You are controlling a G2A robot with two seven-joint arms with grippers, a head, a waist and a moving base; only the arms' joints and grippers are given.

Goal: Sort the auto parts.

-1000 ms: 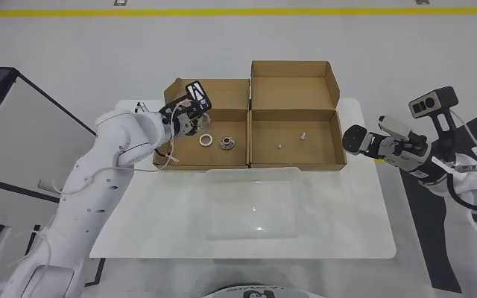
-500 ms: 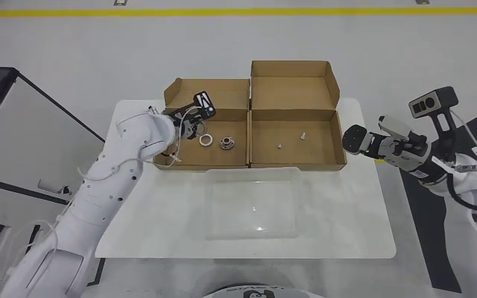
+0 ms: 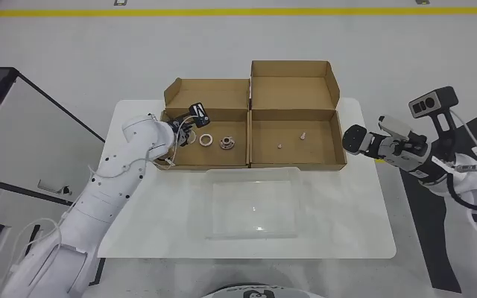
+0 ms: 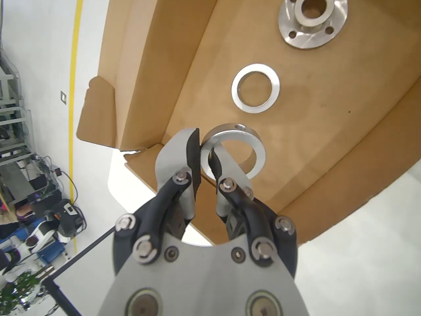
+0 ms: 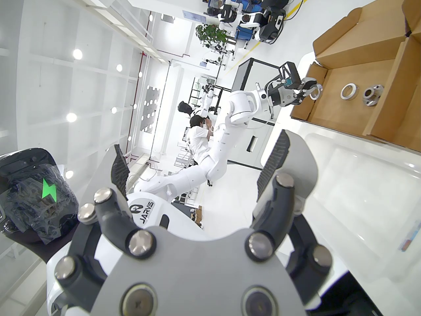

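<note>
Over a cardboard box [image 3: 216, 157] on the white bench [image 3: 350, 216], the left gripper [image 4: 204, 146] pinches a collar ring [image 4: 232, 133] by its wall, seemingly clear of the floor; lower it level beside the flat ring [image 4: 256, 67]; release gently.

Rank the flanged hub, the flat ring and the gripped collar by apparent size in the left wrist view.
1-2. Flanged hub and collar, clamped in the left gripper: they look alike, and the collar is nearer the camera, so unranked.
3. Flat ring: smallest.
</note>
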